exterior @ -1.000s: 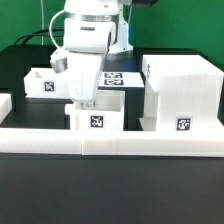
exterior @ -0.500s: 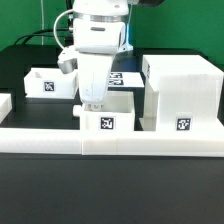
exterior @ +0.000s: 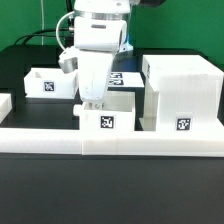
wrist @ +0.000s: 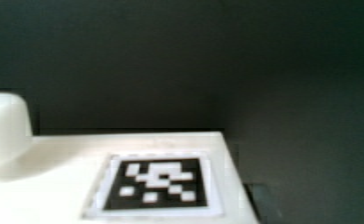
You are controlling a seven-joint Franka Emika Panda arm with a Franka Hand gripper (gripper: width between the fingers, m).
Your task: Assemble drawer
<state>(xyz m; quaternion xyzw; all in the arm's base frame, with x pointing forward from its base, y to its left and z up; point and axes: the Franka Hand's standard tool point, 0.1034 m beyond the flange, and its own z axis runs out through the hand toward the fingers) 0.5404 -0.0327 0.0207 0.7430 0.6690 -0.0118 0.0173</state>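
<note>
1. The arm has smooth, rounded white shells with thin grey seams.
2. A small grey fitting juts from its side.
3. The gripper has a white, boxy body that narrows toward its fingers.

The casing, the near tray and the far tray are plain white, each with a black-and-white pixelled square tag. The table is black, the border rail white.
</note>
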